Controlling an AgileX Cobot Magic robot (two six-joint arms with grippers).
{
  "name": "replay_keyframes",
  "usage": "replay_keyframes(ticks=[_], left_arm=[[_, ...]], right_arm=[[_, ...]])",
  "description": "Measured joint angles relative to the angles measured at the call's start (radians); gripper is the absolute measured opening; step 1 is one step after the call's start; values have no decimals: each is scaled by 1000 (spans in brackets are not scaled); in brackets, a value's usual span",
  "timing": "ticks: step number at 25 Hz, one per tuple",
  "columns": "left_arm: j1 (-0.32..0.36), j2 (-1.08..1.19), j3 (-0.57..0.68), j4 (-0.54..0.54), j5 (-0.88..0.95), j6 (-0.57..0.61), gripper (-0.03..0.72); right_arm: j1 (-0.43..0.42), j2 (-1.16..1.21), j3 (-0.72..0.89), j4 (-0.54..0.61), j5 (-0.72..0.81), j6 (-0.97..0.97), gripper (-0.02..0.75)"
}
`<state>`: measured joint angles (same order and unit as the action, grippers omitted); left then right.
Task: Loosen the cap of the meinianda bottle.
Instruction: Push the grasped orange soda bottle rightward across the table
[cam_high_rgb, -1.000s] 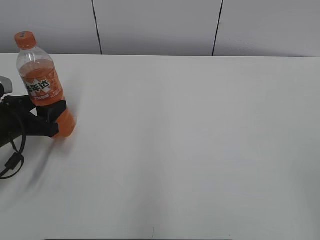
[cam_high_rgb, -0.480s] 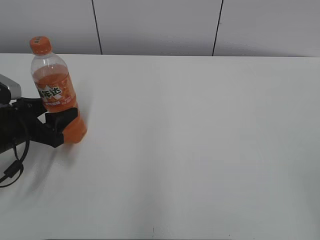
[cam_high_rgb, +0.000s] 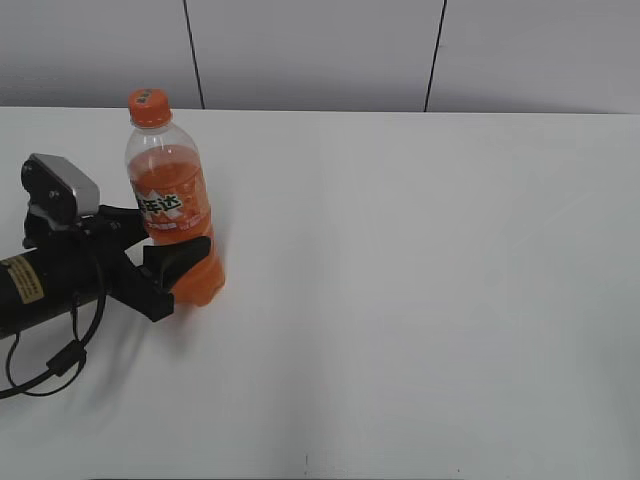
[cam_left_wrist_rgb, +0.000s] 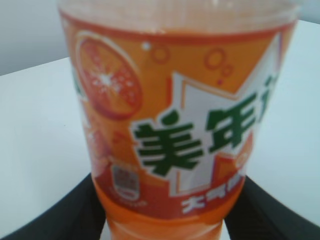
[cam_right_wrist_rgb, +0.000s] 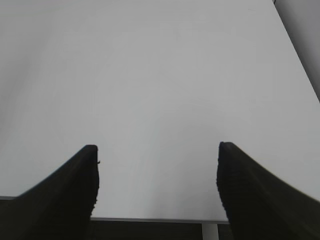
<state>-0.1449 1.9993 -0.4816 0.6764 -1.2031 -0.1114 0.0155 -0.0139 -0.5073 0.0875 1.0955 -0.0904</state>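
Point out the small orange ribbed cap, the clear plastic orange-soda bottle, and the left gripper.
small orange ribbed plastic cap (cam_high_rgb: 146, 105), exterior view, its side.
clear plastic orange-soda bottle (cam_high_rgb: 172, 205), exterior view, its label.
left gripper (cam_high_rgb: 172, 257), exterior view, between the black fingers clamping the bottle.

A plain white surface (cam_high_rgb: 420, 300) extended to a pale grey panelled wall (cam_high_rgb: 310, 50) divided by two dark vertical seams.

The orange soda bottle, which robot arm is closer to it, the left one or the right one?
Left. The left gripper is shut on the meinianda bottle, its jaws around the lower part. The right gripper is open over bare table, with no bottle in its view.
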Motion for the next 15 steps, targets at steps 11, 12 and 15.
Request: replay_keyframes(ticks=[11, 12, 15], left_arm=[[-85, 8, -56, 9, 43, -18, 422], [-93, 8, -58, 10, 44, -19, 422], [-107, 8, -58, 20, 45, -23, 422]], right_arm=[[0, 14, -48, 0, -2, -41, 554], [0, 41, -59, 0, -2, -46, 554], [0, 159, -102, 0, -3, -60, 554]])
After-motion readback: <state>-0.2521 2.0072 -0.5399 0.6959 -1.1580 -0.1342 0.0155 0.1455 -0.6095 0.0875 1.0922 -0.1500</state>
